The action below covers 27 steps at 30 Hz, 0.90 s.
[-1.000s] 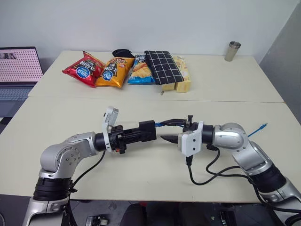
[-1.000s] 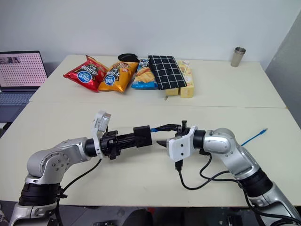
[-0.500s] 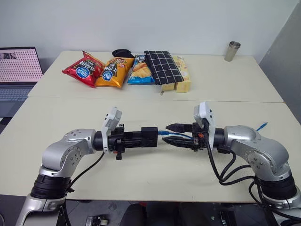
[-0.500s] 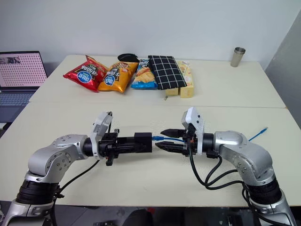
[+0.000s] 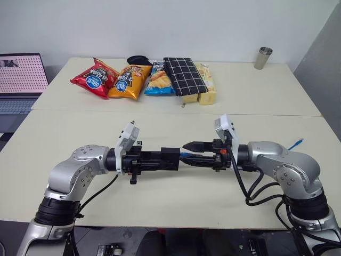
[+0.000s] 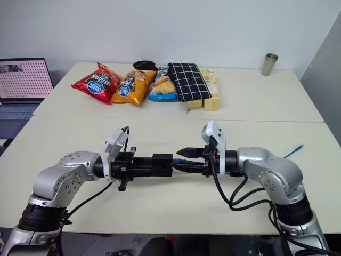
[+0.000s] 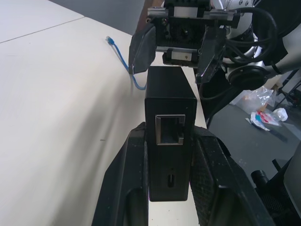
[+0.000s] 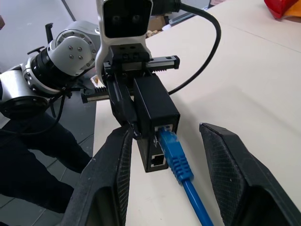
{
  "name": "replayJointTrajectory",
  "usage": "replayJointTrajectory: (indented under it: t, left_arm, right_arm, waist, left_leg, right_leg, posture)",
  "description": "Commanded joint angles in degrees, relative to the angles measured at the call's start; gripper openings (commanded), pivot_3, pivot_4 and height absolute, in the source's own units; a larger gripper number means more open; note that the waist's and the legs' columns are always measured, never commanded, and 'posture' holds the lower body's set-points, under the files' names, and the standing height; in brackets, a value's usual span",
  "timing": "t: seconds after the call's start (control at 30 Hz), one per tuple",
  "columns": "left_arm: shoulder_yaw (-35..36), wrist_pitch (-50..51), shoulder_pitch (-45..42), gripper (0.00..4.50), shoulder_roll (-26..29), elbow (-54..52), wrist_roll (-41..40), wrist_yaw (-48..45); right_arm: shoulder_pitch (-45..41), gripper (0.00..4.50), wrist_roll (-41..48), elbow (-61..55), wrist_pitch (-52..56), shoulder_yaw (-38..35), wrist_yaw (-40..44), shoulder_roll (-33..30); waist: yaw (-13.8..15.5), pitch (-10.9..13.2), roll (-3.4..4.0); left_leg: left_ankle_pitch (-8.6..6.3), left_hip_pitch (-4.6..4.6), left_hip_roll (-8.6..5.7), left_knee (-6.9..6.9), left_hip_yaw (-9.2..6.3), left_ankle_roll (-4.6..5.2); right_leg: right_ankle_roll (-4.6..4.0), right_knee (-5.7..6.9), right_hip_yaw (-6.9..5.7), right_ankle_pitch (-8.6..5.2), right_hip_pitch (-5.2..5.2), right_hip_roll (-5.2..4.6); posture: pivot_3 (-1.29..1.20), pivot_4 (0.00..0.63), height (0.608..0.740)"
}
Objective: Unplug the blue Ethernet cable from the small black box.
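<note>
While the left gripper (image 5: 160, 159) clamps the small black box (image 7: 169, 136) between its two fingers and holds it level above the desk (image 5: 176, 208), the right gripper (image 8: 164, 179) faces it from the other side, jaws parted, straddling the plug of the blue Ethernet cable (image 8: 175, 157) without touching it. Plug sits seated in the upper of two ports on the box's end face; the lower one is empty. Likely reason for the hold: the left arm braces the box so the right can close on the plug and pull straight out. The cable runs back along the right arm, its free end (image 5: 296, 143) lying on the desk beyond. Count: one cable, one box, two grippers. Farther back: three snack bags (image 5: 128, 81), one checked pouch (image 5: 184, 76), one metal cup (image 5: 263, 57), one laptop (image 5: 20, 80).
</note>
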Motion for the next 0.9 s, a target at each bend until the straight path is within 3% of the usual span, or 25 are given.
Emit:
replayJointTrajectory:
  t: [0.03, 0.2, 0.6, 0.9]
  left_arm:
    - [0.32, -0.89, 0.08, 0.80, 0.18, -1.97, -0.40, -0.17]
    - [0.37, -0.91, 0.31, 0.80, 0.09, -2.15, -0.37, -0.09]
    - [0.42, -0.90, 0.68, 0.80, -0.07, -2.74, -0.72, -0.45]
    - [0.06, -1.30, 1.18, 0.80, 0.53, -3.24, -0.54, -2.42]
  right_arm:
    - [-1.05, 2.36, 0.50, -0.73, -0.59, 0.39, 1.33, -0.46]
    - [-1.35, 2.36, 0.60, -0.66, -0.48, 0.69, 1.55, -0.57]
    - [-1.91, 0.07, 0.11, -0.40, -0.69, 1.76, 2.52, -1.01]
    - [-3.12, 0.06, 0.19, 0.85, -0.09, 2.10, 4.64, -2.34]
  waist:
    - [-0.01, 0.00, 0.00]
    - [-0.01, 0.00, 0.00]
    - [-0.01, 0.00, 0.00]
    - [-0.01, 0.00, 0.01]
  left_leg:
    - [0.00, 0.00, 0.00, 0.00, 0.00, 0.00]
    - [0.00, 0.00, 0.00, 0.00, 0.00, 0.00]
    - [-0.08, -0.01, 0.01, -0.01, -0.01, 0.14]
    - [-0.09, 0.00, 0.01, -0.01, -0.02, 0.16]
  right_leg:
    - [0.00, 0.00, 0.00, 0.00, 0.00, 0.00]
    - [0.00, 0.00, -0.01, 0.00, 0.00, 0.00]
    - [0.00, -0.01, -0.01, 0.00, -0.01, 0.00]
    - [0.00, -0.02, -0.02, 0.00, 0.00, 0.00]
  posture:
    - [0.00, 0.150, 0.740]
    - [0.00, 0.150, 0.740]
    - [0.00, 0.150, 0.740]
    - [0.00, 0.150, 0.740]
